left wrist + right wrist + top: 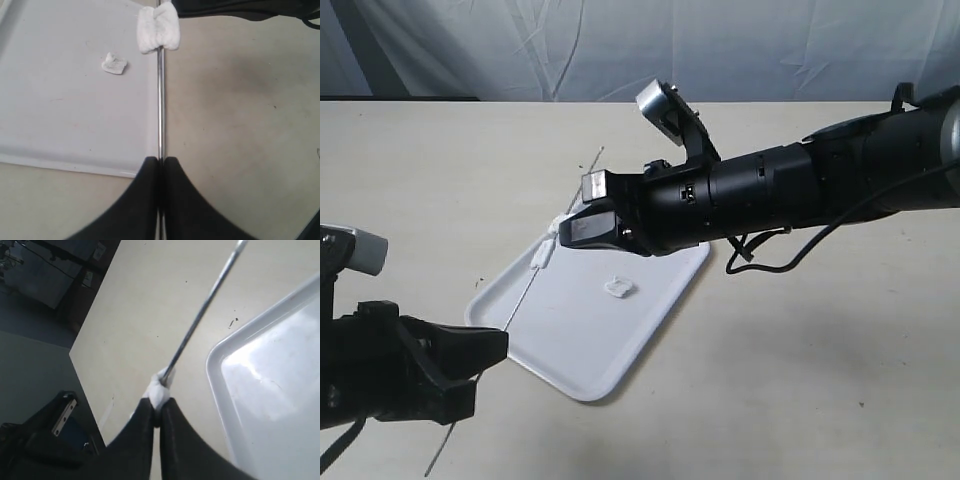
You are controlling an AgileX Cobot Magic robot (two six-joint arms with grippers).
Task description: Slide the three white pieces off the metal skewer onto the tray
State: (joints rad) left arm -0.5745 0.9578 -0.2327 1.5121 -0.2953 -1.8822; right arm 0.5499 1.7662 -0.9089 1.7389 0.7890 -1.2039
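Note:
The thin metal skewer (520, 298) runs slanted over the left edge of the white tray (650, 315). My left gripper (498, 347) is shut on its lower part, and in the left wrist view the jaws (161, 161) pinch the rod (160, 100). White pieces (546, 248) sit threaded on the skewer higher up, showing as a lump (158, 27) in the left wrist view. My right gripper (563, 228) is shut on the upper white piece (161, 390), at its tips (159, 404). One loose white piece (619, 288) lies on the tray, also seen as the small chunk (114, 64).
The tray's rim (220, 390) lies just beside the right gripper. The skewer's far tip (600, 150) points across the bare beige table. A black cable (770, 262) hangs under the right arm. A pale curtain backs the table.

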